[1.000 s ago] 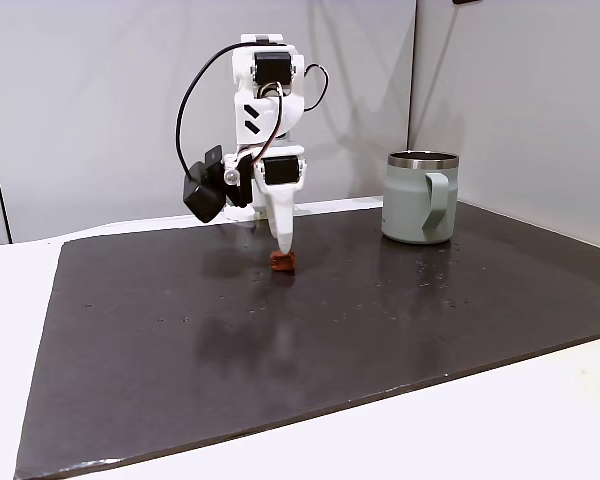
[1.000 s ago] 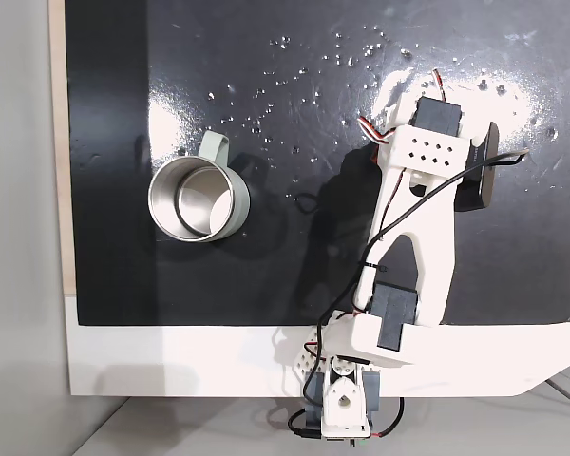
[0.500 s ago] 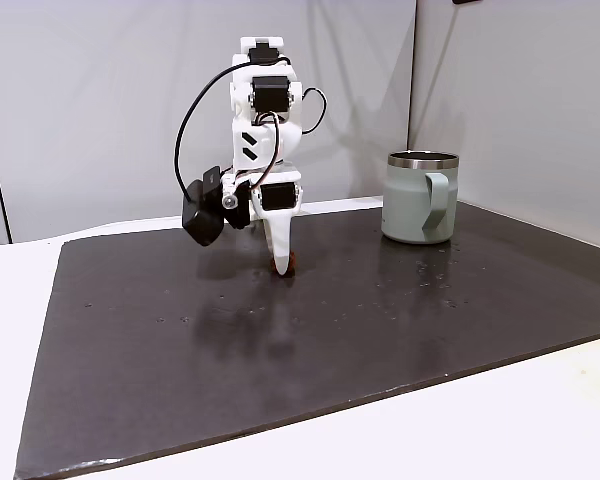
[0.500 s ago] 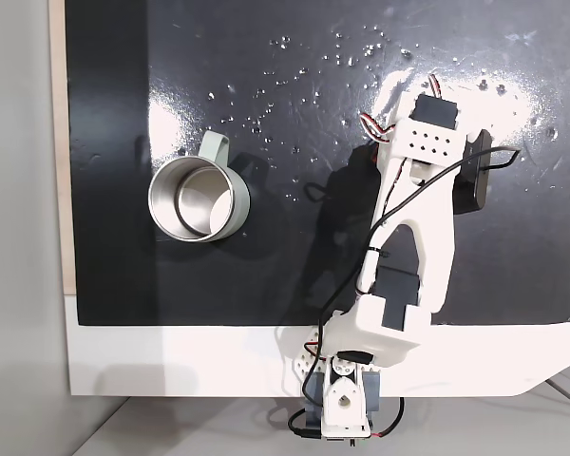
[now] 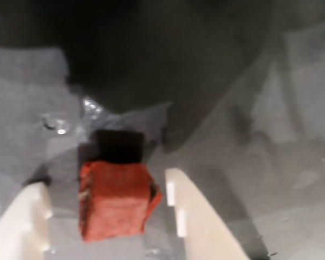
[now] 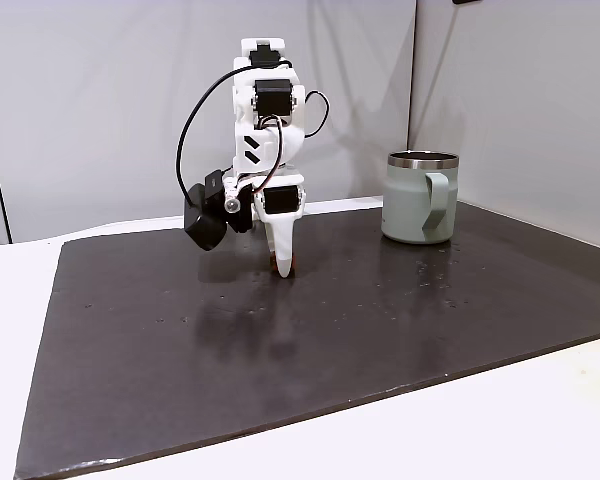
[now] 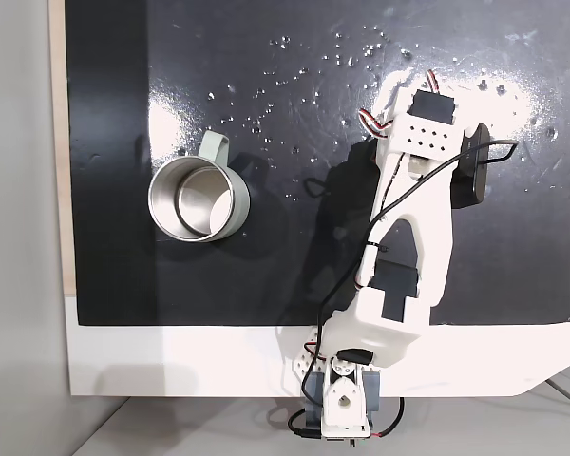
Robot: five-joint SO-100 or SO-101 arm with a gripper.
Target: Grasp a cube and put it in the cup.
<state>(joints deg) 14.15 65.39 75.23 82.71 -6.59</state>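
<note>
End effector (image 5: 105, 216) astride cube (image 5: 116, 198)

Wrist view peers down from right behind the claw (image 5: 105, 216), very close to the dark mat (image 5: 249, 81), while one fixed view looks low across the table (image 6: 10, 300) toward the wall and another stares straight down, both sharing the arm (image 6: 265, 130) and cup (image 7: 195, 198).

My arm (image 6: 263, 120) is white plastic with black servos, looping black cables, two black slashes on one link, a black camera (image 6: 204, 215), and cream fingers (image 5: 197, 222).
</note>
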